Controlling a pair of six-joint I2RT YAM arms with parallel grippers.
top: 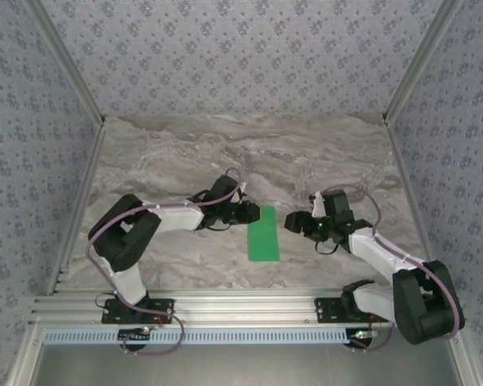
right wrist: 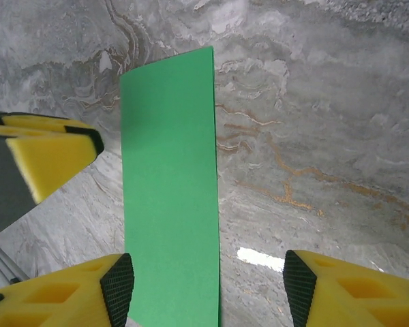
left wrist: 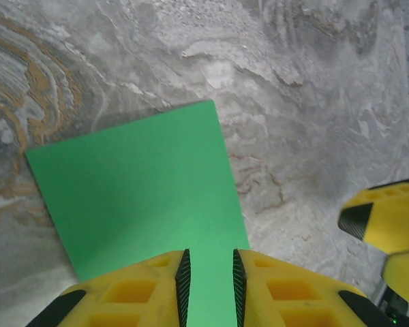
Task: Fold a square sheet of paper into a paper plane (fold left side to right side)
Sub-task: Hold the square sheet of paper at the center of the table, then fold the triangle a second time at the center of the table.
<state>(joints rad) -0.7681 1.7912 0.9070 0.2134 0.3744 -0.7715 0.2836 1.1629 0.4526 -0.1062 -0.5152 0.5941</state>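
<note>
The square sheet of paper point(top: 263, 233) lies flat on the marble table, creased into a narrow bright green strip running front to back. My left gripper point(top: 253, 212) hovers at the strip's far left edge; in the left wrist view the green paper point(left wrist: 136, 184) runs under its gripper point(left wrist: 209, 286), open by a narrow gap with nothing held. My right gripper point(top: 293, 220) stands just right of the strip. Seen from the right wrist, the paper point(right wrist: 169, 177) lies below the wide open gripper point(right wrist: 208, 279), toward its left finger. No dart-shaped paper plane is in view.
The marble tabletop point(top: 306, 153) stretches behind the paper to patterned walls. An aluminium rail point(top: 241, 305) runs along the near edge between the arm bases. The right gripper's yellow fingers point(left wrist: 388, 218) show in the left wrist view, and the left gripper's finger point(right wrist: 48, 153) in the right wrist view.
</note>
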